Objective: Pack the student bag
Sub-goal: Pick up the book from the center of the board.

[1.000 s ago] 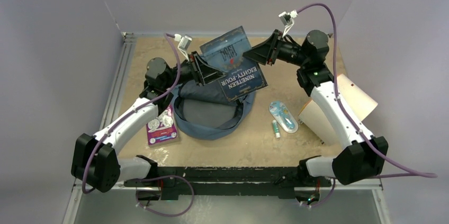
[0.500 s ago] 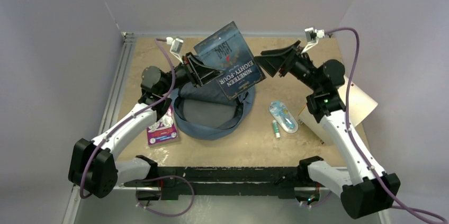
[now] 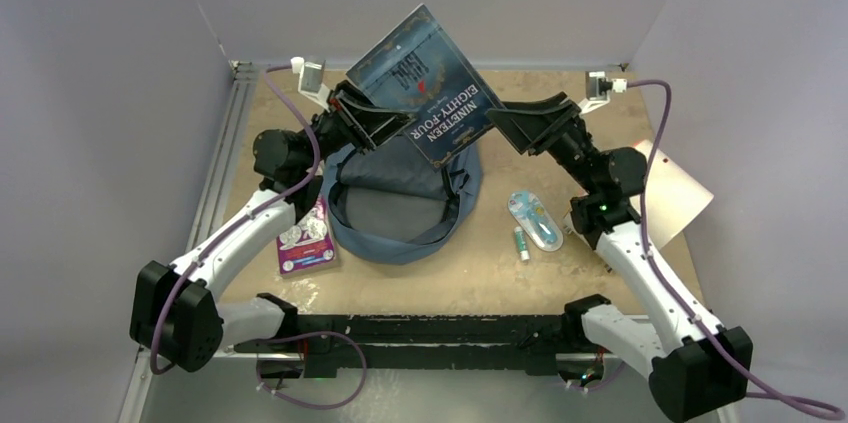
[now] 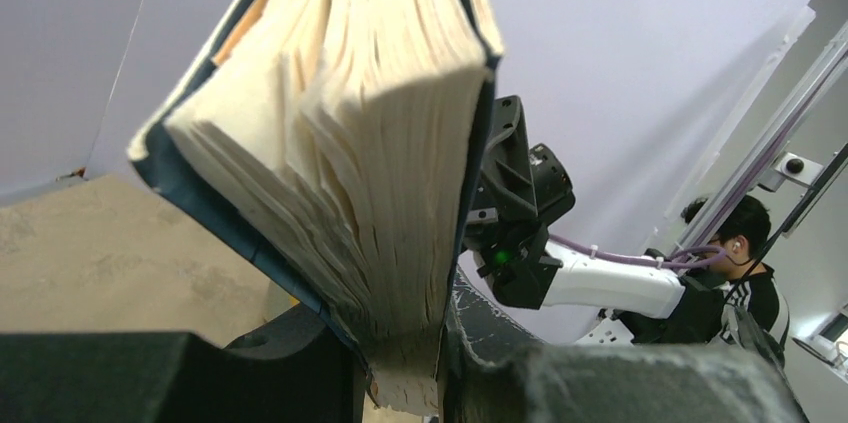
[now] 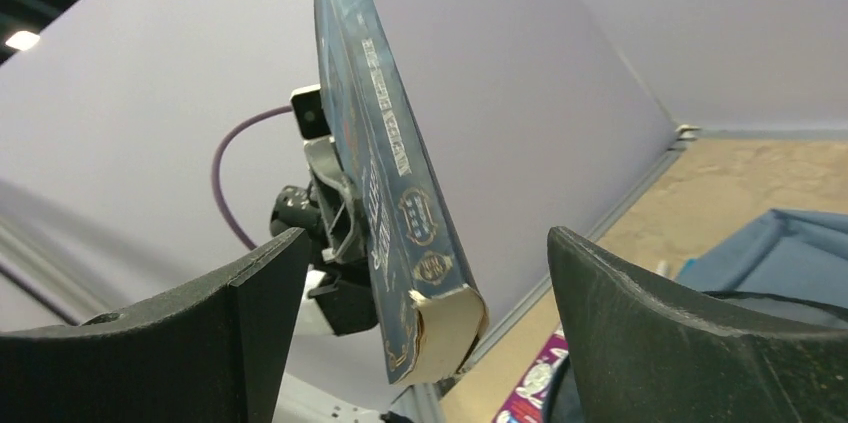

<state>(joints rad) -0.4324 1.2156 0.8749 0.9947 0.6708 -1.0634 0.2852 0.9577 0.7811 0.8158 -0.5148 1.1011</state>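
One dark-blue book (image 3: 425,83), tilted aloft, pinched at one edge by the left gripper (image 3: 362,123). The right gripper (image 3: 512,126) gapes wide beside it, apparently not touching. The student bag (image 3: 400,218) lies on the table (image 3: 480,273), beneath the book.

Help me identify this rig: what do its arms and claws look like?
The left arm and right arm have white link shells with chunky black joints. A purple cable loops along each. The left claw and right claw are black with broad angular fingers.
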